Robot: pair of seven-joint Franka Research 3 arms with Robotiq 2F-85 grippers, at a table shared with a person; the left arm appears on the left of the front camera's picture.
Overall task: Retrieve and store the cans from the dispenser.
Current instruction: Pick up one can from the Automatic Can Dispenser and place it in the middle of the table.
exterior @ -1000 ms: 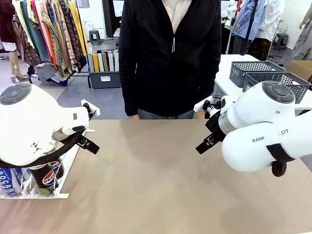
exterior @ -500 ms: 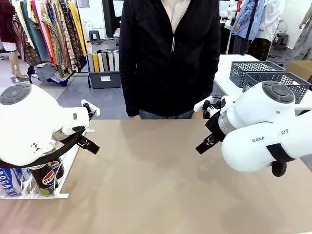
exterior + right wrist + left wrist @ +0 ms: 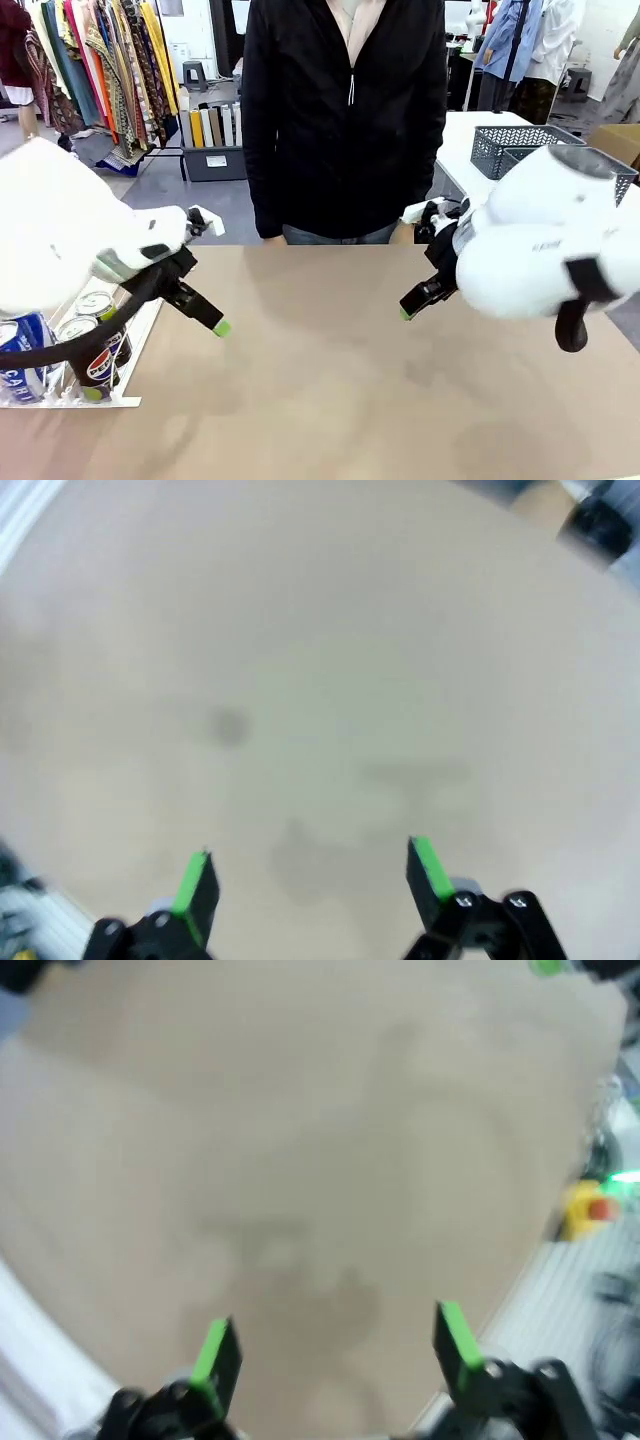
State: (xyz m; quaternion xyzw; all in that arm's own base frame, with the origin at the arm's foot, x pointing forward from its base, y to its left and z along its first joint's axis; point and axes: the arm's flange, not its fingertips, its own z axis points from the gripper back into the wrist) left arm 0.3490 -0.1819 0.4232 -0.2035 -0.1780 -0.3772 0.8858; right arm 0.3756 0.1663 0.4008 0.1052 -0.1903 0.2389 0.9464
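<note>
Cans stand in the white dispenser at the table's left edge: a blue can, a black can with a round logo, and another silver-topped can behind it. My left gripper hangs to the right of the dispenser over bare tabletop, apart from the cans. In the left wrist view the left gripper is open, its green pads wide apart with nothing between them. My right gripper hovers over the table's right half. The right wrist view shows that gripper open and empty above bare table.
A person in a black jacket stands at the far edge of the table. Two dark grey mesh baskets sit on a white side table at the back right. The brown tabletop lies bare between the two arms.
Both arms have moved. The left arm has lifted and its gripper has swung down and right, uncovering more of the cans. The right arm has risen slightly.
</note>
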